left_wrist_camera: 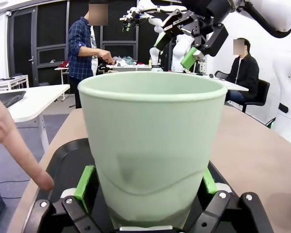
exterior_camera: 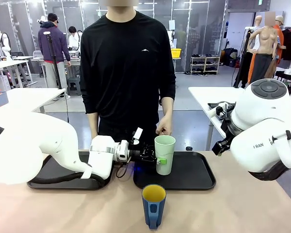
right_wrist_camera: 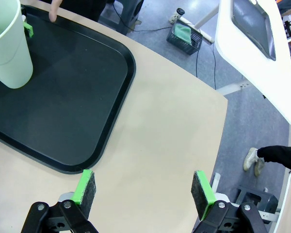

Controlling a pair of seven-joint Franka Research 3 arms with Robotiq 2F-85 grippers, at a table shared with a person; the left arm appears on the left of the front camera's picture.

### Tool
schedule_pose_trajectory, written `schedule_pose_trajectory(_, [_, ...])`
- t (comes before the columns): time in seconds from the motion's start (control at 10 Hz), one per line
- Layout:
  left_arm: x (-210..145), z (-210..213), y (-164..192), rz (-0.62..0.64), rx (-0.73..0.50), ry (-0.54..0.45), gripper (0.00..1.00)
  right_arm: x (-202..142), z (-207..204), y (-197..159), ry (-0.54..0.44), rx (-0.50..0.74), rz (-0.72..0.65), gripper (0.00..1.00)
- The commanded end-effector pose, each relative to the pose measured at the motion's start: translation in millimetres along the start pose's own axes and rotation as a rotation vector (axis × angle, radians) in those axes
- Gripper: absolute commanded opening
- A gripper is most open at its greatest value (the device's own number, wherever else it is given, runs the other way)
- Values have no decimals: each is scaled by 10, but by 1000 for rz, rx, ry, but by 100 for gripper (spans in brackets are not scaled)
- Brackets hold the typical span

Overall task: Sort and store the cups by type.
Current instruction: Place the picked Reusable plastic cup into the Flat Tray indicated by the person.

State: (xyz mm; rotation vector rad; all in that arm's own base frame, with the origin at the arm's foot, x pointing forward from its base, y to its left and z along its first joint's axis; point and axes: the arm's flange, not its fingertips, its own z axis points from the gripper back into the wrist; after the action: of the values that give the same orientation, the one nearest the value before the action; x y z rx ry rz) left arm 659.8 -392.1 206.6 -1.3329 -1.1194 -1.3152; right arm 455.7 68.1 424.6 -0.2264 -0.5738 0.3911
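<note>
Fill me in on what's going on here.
The left gripper straddles the mint-green tumbler standing on the right-hand black tray; whether it is squeezing can't be told. The right gripper hangs open above the table beside that tray. The blue mug stands on the table in front; a person's hand is behind the tumbler.

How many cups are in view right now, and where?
2. The mint-green tumbler stands on the right black tray, between the fingers of the left gripper; the blue mug stands on the table, nearer the robot.
</note>
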Motion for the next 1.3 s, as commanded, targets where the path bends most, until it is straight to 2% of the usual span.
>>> schedule_pose_trajectory(0.0, [-113, 115, -45, 21, 17, 36, 100, 1, -8, -1, 1, -2, 0, 100])
schedule_pose_trajectory(0.8, [-4, 539, -305, 3, 134, 73, 100, 1, -8, -1, 1, -2, 0, 100])
schedule_pose_trajectory(1.2, [157, 944, -549, -32, 224, 61, 100, 1, -8, -1, 1, -2, 0, 100])
